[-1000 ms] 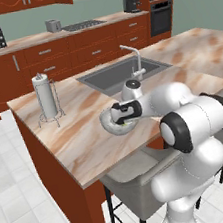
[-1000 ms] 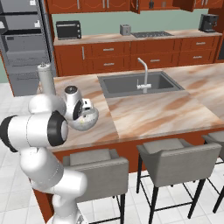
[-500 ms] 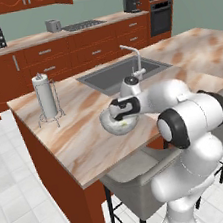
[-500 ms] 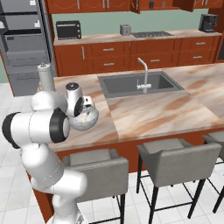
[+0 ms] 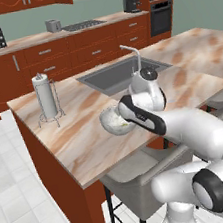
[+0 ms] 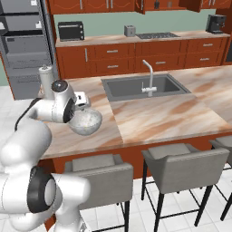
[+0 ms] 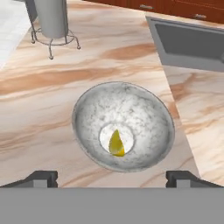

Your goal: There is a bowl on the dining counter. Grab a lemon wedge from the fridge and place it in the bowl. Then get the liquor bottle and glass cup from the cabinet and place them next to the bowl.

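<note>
Hovering above the bowl point(image 7: 123, 126), the gripper point(image 7: 112, 178) looks forward and down at a slant with its fingers spread wide and holding nothing, one tip to either side of the near rim. The lemon wedge point(image 7: 116, 143) lies at the bottom of the bowl directly ahead of the fingertips, which suggests the drop is done and the hand sits high to stay off the rim. From the base views the arm point(image 5: 186, 127) is folded low over the counter point(image 7: 52, 92) with its wrist bent downward, a paper towel holder point(image 7: 51, 19) far ahead to one side and the sink point(image 7: 192, 41) far ahead to the other.
</note>
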